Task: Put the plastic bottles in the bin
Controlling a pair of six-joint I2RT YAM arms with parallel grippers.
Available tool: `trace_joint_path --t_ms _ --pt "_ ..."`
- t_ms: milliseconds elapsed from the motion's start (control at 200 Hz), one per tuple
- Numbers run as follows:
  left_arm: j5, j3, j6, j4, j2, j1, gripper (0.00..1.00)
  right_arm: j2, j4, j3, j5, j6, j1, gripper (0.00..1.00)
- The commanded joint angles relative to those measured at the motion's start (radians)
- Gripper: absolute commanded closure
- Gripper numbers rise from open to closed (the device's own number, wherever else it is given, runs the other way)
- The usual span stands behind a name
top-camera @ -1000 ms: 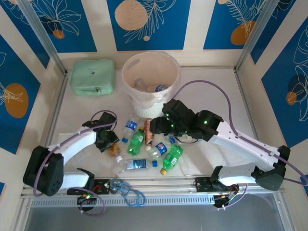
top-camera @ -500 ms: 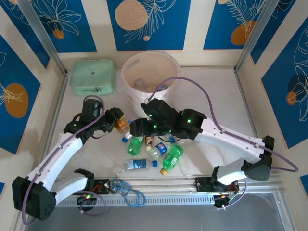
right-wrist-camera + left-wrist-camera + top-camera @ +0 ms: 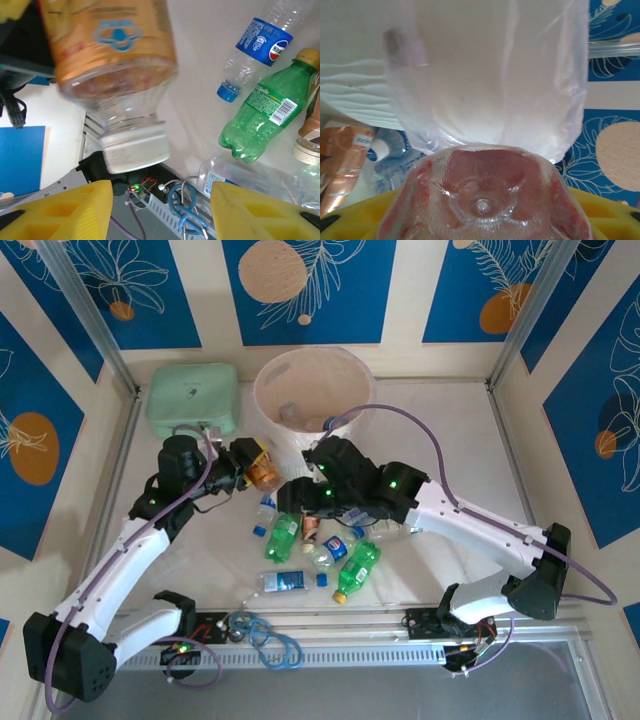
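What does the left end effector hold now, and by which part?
An orange-brown plastic bottle, clamped in the left end effector around its lower body, with its base turned toward the wrist.

I see the bin (image 3: 310, 370) upright at the far middle of the table, round and translucent white with a peach-coloured inside. Two bottles lie in its bottom: a bare clear bottle (image 3: 290, 412) and a blue-labelled bottle (image 3: 335, 422). An orange-labelled bottle (image 3: 264, 472) is off the table just beside the bin's near-left wall, tilted with its white cap lowest (it looks empty to me). Mid-table I count at least six more, clustered:
- a blue-capped bottle (image 3: 267, 508)
- a green bottle (image 3: 283, 538)
- a brown-labelled bottle (image 3: 310, 529)
- a small blue-labelled bottle (image 3: 336, 548)
- a yellow-capped green bottle (image 3: 358, 566)
- a flat clear bottle (image 3: 288, 581), nearest the table's near edge
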Motion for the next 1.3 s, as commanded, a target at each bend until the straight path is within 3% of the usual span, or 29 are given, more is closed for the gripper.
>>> trace_joint_path --t_ms 0,550,1296 --pt "0.063 -0.025 -0.067 0.159 -0.015 0.012 0.44 -0.047 0.104 -0.041 -0.134 0.046 -0.023 0.45" --pt "0.126 -0.065 -0.157 0.349 0.011 0.012 0.46 -0.07 0.296 -0.094 -0.277 0.117 -0.135 0.44" --pt "0.125 -0.092 -0.244 0.464 0.025 0.012 0.48 -0.047 0.345 -0.082 -0.189 0.112 -0.091 0.57"
